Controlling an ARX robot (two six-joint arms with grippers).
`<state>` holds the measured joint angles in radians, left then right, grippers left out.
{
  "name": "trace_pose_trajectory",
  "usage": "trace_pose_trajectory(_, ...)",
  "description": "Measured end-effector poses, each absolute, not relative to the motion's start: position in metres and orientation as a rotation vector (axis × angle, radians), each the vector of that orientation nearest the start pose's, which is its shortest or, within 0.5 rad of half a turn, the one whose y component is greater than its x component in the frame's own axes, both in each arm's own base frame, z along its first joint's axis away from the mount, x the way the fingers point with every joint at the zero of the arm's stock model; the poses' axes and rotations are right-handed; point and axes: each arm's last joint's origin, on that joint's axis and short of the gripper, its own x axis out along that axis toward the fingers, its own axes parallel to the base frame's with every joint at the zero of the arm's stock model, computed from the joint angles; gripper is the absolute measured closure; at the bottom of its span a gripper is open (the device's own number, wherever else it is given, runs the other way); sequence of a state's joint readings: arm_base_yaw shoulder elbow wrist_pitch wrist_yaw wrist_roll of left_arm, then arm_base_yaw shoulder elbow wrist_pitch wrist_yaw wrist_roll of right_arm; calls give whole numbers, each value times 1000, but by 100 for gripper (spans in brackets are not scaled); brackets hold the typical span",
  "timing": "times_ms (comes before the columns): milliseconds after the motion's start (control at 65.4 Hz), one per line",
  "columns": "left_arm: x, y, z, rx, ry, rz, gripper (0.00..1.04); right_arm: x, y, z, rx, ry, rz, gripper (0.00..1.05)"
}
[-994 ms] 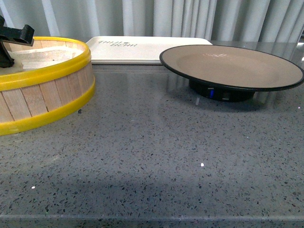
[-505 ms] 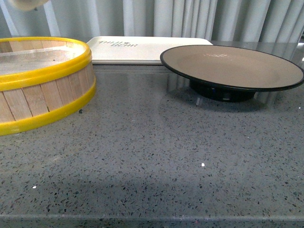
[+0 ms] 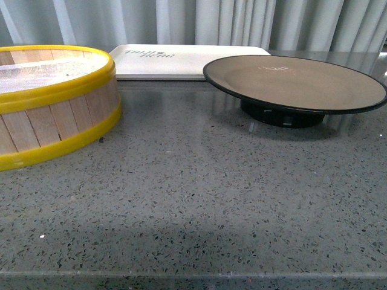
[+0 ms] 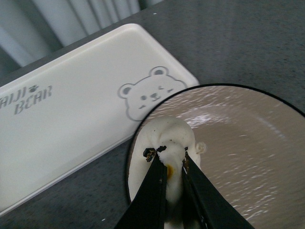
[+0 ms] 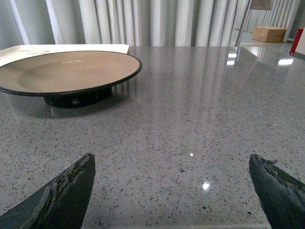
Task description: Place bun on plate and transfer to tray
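Two dark fingers (image 4: 151,191) of the left end effector (image 4: 170,160) are pressed together on the bun (image 4: 167,134), pinching its cream-white top. In the left wrist view the bun shows against the brown inside of the plate (image 4: 248,143), close to the black rim on the side nearest the tray (image 4: 71,119). Whether the bun touches the plate cannot be told from that view. The tray lies flat on the grey speckled table (image 3: 193,199), just beside the plate, with grey lettering (image 4: 26,99) and a printed bear face (image 4: 150,95) on its surface. In the front view the plate stands on its short black foot at the right, the tray sits behind it near the curtain (image 3: 199,21), and a yellow-rimmed wooden steamer basket (image 3: 54,103) stands at the left, well apart from the plate. The right end effector (image 5: 170,164) hangs low over bare table with its fingers spread wide, gripping nothing, the plate some way off.
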<state>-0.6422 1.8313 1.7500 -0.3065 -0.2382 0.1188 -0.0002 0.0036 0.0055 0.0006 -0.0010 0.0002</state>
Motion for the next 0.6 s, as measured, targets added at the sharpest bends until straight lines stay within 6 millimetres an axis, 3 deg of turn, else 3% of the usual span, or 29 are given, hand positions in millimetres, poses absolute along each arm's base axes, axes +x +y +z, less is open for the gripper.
trace_pose_trajectory(275, 335, -309, 332, 393, 343, -527, 100, 98, 0, 165, 0, -2, 1, 8)
trace_pose_trajectory(597, 351, -336, 309, 461, 361, -520, 100, 98, 0, 165, 0, -2, 1, 8)
